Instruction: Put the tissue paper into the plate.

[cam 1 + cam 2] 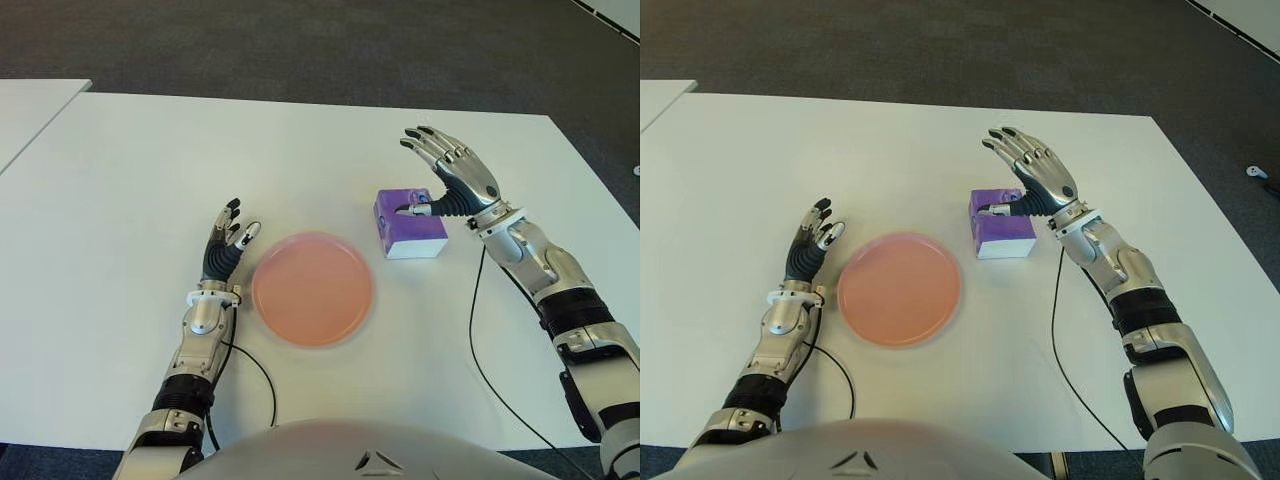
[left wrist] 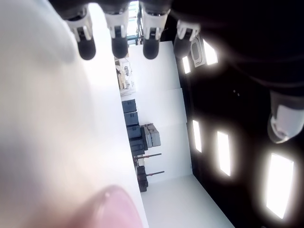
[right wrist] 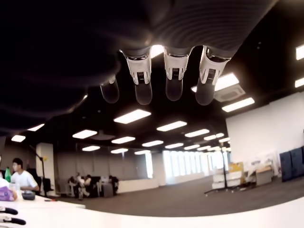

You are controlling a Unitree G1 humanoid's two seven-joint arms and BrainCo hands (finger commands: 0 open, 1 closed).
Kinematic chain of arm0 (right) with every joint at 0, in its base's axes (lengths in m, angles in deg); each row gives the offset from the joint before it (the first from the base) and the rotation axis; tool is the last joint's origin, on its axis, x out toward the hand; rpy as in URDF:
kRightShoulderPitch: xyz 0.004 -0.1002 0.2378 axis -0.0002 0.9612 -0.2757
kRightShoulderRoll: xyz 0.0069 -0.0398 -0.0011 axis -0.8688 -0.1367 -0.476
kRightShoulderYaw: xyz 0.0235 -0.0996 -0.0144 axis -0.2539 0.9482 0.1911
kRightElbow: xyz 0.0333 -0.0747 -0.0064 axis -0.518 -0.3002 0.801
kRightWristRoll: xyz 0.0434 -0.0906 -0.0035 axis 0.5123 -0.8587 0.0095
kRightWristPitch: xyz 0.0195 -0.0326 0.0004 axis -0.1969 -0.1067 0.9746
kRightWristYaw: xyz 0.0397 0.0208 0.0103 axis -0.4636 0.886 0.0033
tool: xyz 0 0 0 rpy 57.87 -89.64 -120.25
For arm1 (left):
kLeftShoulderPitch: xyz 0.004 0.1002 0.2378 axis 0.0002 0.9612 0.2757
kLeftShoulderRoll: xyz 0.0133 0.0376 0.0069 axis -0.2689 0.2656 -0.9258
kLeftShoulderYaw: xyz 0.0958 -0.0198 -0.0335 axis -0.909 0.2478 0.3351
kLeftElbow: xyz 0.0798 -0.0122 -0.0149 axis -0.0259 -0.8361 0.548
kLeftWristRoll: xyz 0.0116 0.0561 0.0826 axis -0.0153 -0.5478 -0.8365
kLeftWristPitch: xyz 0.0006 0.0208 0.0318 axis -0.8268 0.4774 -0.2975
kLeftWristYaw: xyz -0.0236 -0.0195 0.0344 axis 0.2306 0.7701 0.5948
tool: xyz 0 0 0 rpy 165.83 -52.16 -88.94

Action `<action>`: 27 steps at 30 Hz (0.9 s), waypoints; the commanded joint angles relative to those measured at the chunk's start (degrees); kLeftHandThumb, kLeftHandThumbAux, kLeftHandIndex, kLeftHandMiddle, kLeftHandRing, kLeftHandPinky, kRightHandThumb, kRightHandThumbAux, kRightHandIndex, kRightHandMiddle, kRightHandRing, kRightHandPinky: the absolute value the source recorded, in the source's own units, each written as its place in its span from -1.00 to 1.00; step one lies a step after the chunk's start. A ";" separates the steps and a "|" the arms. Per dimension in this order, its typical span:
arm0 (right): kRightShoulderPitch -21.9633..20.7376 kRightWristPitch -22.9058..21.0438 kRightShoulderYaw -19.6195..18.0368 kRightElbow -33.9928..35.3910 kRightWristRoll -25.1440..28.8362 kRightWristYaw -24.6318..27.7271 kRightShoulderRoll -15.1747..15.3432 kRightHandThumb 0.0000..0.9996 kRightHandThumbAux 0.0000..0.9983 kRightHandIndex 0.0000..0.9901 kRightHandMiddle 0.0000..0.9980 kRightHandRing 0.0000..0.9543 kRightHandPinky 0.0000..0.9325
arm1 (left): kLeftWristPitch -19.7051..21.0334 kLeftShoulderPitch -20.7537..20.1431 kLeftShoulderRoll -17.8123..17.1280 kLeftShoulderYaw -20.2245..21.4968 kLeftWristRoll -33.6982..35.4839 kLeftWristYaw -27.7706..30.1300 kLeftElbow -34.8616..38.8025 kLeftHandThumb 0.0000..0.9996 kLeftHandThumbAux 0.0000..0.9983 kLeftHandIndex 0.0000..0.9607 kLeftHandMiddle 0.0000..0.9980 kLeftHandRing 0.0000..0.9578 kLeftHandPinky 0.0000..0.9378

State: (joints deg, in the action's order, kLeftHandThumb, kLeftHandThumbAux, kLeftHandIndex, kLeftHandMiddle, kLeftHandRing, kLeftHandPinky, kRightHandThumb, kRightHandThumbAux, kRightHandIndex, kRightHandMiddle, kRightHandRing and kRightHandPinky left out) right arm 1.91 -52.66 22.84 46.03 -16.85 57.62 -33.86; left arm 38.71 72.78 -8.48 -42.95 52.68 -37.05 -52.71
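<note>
In the left eye view, a white table (image 1: 120, 200) is bearing a round, flat pink plate (image 1: 312, 288) near the robot, and a small purple-and-white tissue paper packet (image 1: 409, 224) is lying just beyond the plate on the right side, apart from it. The right hand (image 1: 447, 175) is hovering over the packet's far right edge, fingers (image 1: 425, 145) spread wide and extended, thumb reaching down toward the packet's top; whether the thumb touches it cannot be told.

In the right eye view, the left hand (image 1: 812, 243) is showing just left of the plate, fingers straight and loosely together, holding nothing.

The left wrist view is showing four straight fingertips (image 2: 118, 45) with nothing between them.

The right wrist view is showing extended fingertips (image 3: 173, 78) against the ceiling, grasping nothing.

To grasp well, the right hand should probably be lowering squarely over the packet so fingers and thumb close on opposite sides.
</note>
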 commanded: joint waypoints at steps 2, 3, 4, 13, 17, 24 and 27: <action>-0.34 -1.23 -0.52 -0.10 -0.59 2.05 -0.66 -0.32 -0.33 -1.00 -1.00 -1.00 -1.00 | 2.65 2.52 0.04 0.05 -0.36 -0.35 -2.43 -1.00 -0.19 -1.00 -1.00 -1.00 -1.00; -0.48 -1.27 -0.49 -0.22 -0.54 2.44 -0.65 -0.31 -0.34 -1.00 -1.00 -1.00 -1.00 | 2.73 2.53 0.04 0.07 -0.38 -0.38 -2.43 -1.00 -0.19 -1.00 -1.00 -1.00 -1.00; -0.56 -1.29 -0.49 -0.29 -0.52 2.71 -0.66 -0.31 -0.34 -1.00 -1.00 -1.00 -1.00 | 2.79 2.52 0.04 0.08 -0.40 -0.40 -2.42 -1.00 -0.19 -1.00 -1.00 -1.00 -1.00; -1.70 -2.60 0.17 -0.90 -2.35 5.67 -0.25 -0.32 -0.34 -1.00 -1.00 -1.00 -1.00 | 3.75 2.91 0.10 0.08 -0.55 -0.90 -1.80 -1.00 -0.19 -1.00 -1.00 -1.00 -1.00; -2.50 -2.48 0.65 -2.61 -3.08 6.35 -0.34 -0.35 -0.34 -1.00 -1.00 -1.00 -1.00 | 4.12 2.97 0.08 0.08 -0.56 -1.12 -1.57 -1.00 -0.19 -1.00 -1.00 -1.00 -1.00; -3.14 -1.22 1.87 -6.50 -2.95 7.85 -0.08 -0.35 -0.32 -1.00 -1.00 -1.00 -1.00 | 4.27 3.37 0.14 0.05 -0.59 -1.38 -1.00 -1.00 -0.18 -1.00 -1.00 -1.00 -1.00; -3.30 -0.30 2.76 -8.36 -3.53 8.18 0.36 -0.35 -0.30 -1.00 -1.00 -1.00 -1.00 | 3.93 3.54 0.12 0.12 -0.41 -1.27 -0.93 -1.00 -0.17 -1.00 -1.00 -1.00 -1.00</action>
State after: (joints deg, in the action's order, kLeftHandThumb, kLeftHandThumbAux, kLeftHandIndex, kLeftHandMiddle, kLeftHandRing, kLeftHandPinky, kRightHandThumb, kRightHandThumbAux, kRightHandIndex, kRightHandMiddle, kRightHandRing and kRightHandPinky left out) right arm -1.60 -54.49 24.07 39.95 -19.09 64.75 -34.11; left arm 40.42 73.42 -8.63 -42.84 52.62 -37.96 -51.48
